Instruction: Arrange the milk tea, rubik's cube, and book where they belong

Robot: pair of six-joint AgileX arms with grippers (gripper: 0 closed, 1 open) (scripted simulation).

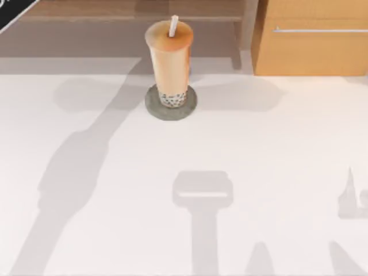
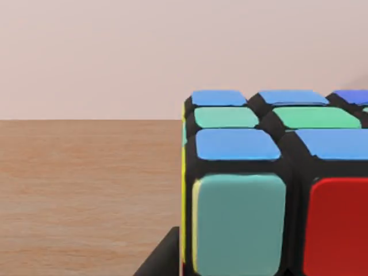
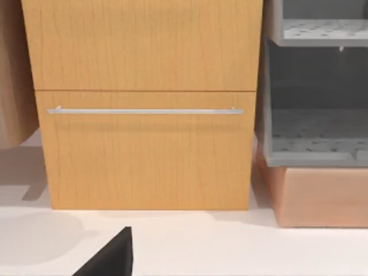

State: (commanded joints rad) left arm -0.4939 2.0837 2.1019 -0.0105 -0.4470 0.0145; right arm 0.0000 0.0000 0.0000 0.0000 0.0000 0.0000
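The milk tea [image 1: 169, 63] stands upright on a flat grey coaster [image 1: 152, 106] at the back middle of the white table, with no gripper near it. In the left wrist view the rubik's cube [image 2: 241, 218] sits very close, just over a brown wooden surface [image 2: 86, 190]. One black finger [image 2: 161, 259] of my left gripper presses against the cube's side, and the gripper is shut on it. A piece of my left arm [image 1: 14, 11] shows at the far back left corner. One black finger [image 3: 112, 256] of my open right gripper points at the cabinet. The book is out of view.
A wooden drawer cabinet [image 1: 310, 52] with a silver bar handle [image 3: 144, 111] stands at the back right. Beside it is a grey open shelf unit [image 3: 316, 149] on a wooden block. A low wooden shelf [image 1: 115, 8] runs along the back.
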